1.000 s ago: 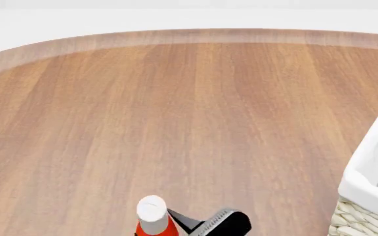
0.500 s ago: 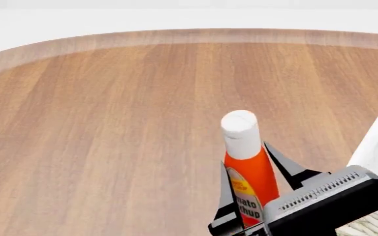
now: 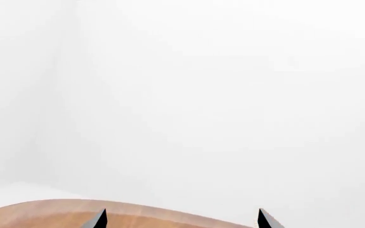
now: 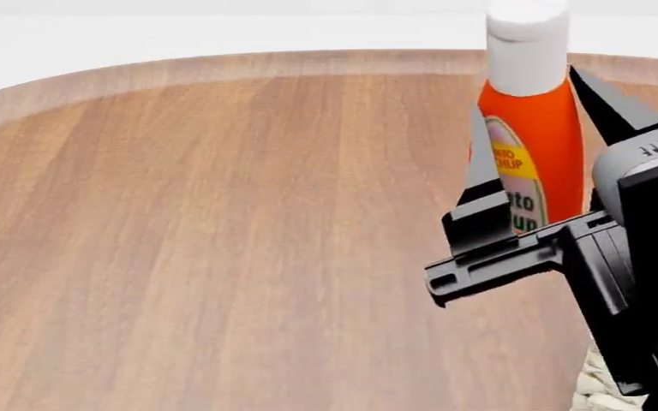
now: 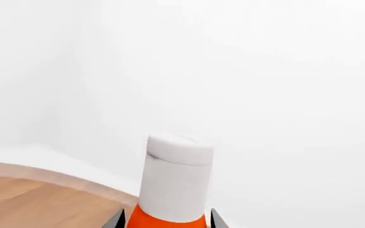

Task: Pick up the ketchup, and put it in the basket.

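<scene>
The ketchup is an orange-red bottle with a white cap and a yellow-and-red label. It stands upright in my right gripper, which is shut on its body and holds it high above the table at the right. In the right wrist view the ketchup's white cap rises between the black fingertips. Of the basket only a strip of cream wicker shows at the bottom right, under the right arm. My left gripper is open and empty, and it does not show in the head view.
The round wooden table fills the head view, with its curved far edge against a white floor. The left wrist view shows the table's edge and a white wall.
My right gripper has lifted the ketchup from the bottom of the head view up and to the right. It now covers the basket's white liner.
</scene>
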`<state>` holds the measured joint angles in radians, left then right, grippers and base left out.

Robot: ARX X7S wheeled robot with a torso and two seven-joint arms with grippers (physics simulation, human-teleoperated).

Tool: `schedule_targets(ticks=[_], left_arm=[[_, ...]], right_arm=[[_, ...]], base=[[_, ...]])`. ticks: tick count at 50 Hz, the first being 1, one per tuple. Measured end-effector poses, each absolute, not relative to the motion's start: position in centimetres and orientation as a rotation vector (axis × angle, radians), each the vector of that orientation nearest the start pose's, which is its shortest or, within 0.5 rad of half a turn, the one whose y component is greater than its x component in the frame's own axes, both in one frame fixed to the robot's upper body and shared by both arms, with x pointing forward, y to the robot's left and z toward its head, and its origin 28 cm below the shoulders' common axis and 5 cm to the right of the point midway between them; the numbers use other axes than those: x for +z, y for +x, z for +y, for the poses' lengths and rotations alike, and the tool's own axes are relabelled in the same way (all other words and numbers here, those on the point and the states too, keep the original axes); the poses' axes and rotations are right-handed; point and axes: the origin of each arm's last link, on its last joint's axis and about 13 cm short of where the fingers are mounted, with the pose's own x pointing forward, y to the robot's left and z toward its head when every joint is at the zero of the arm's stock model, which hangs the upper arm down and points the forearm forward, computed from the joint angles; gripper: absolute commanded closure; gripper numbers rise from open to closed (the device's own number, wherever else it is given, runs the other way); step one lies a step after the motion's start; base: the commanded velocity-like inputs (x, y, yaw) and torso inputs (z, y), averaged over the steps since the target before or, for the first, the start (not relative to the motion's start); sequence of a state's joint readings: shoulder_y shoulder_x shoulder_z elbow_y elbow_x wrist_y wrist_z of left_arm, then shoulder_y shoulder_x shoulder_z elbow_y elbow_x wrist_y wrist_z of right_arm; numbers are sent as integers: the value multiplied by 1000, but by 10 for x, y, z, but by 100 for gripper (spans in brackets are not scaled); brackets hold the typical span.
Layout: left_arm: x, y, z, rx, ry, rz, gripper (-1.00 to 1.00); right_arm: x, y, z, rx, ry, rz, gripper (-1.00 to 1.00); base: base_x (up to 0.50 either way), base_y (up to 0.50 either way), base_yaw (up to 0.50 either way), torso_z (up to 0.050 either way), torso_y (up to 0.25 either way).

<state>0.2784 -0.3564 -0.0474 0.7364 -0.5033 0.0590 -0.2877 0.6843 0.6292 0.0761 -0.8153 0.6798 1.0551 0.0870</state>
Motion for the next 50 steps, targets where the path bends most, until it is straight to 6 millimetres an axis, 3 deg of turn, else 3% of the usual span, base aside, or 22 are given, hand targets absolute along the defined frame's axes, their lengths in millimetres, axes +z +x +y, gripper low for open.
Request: schedule_targets(ticks=[11, 21, 38, 50], left_arm=[[133, 141, 243, 41, -228, -453, -100], [133, 141, 241, 31, -227, -456, -100], [132, 142, 236, 8, -224, -451, -100], [131, 142, 235, 1, -224, -443, -100]], right_arm=[[308, 223, -181, 133, -299, -357, 100], [328, 233, -202, 39, -259, -323, 100], [331, 252, -236, -98, -158, -223, 100], [320, 267, -256, -164, -74, -145, 100]], base=[[0, 0, 0, 0, 0], [0, 0, 0, 0, 0], [0, 0, 0, 0, 1], [0, 0, 0, 0, 0]])
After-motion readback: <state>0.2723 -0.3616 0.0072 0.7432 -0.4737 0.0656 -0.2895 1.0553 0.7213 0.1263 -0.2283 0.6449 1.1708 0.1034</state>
